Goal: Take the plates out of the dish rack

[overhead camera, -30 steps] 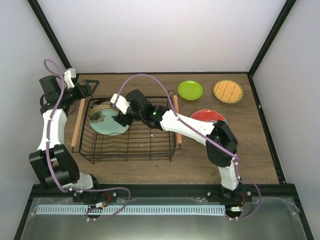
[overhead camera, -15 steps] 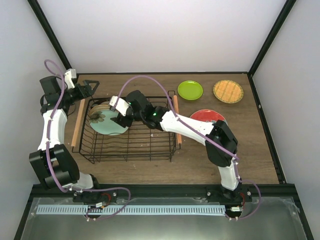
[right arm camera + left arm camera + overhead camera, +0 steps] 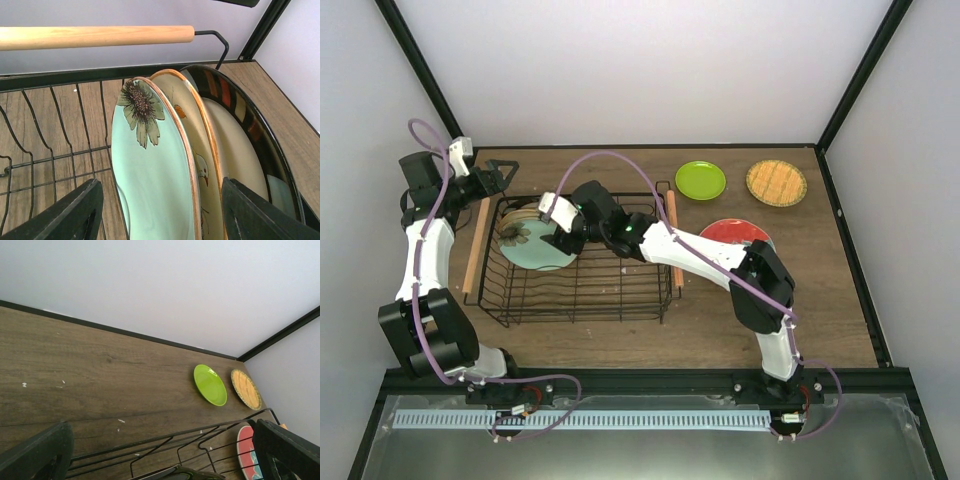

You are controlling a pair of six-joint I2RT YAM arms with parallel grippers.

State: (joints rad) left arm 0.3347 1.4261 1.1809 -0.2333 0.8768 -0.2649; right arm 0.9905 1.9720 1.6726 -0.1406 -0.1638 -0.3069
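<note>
The black wire dish rack stands left of centre with at least four plates upright at its left end. Seen from the right wrist, they are a pale teal plate with a flower, a beige plate behind it, a cream plate and a dark plate with a striped rim. My right gripper hangs open over them. Its fingers straddle the teal and beige rims without touching them. My left gripper is open and holds nothing, just beyond the rack's back left corner.
On the table right of the rack lie a lime-green plate, an orange gridded plate and a red plate partly under my right arm. The rack's wooden handles run along its left and right sides.
My right gripper has edged slightly left over the upright plates and its jaws have narrowed a little. The left arm and the plates have not moved.
</note>
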